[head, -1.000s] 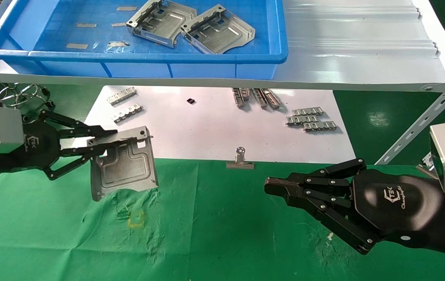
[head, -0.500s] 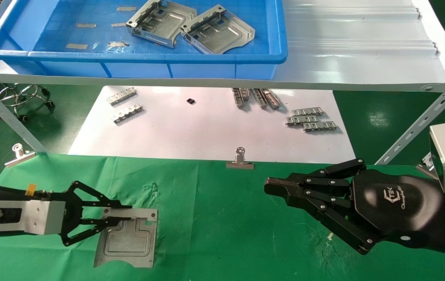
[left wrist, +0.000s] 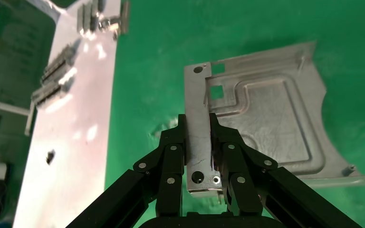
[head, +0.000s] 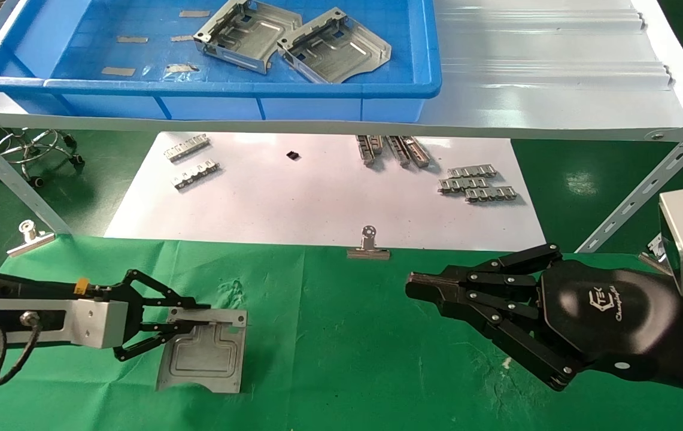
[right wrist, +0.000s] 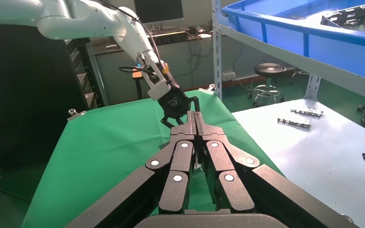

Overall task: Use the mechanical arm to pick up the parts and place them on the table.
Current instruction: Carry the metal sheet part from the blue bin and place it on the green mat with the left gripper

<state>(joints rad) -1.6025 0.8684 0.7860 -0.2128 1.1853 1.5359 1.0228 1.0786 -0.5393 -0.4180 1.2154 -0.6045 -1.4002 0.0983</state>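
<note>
From the head view, the left end effector clamps the folded flange of a silver stamped plate held just above the green counter at the near left; grooves run across its face. Two more plates rest in the blue bin on the shelf. The right end effector hovers closed and empty, well apart.

In the left wrist view, black fingers pinch the plate by its flange; its concave edge faces away.

In the right wrist view, the right end effector has its fingers pressed together.
</note>
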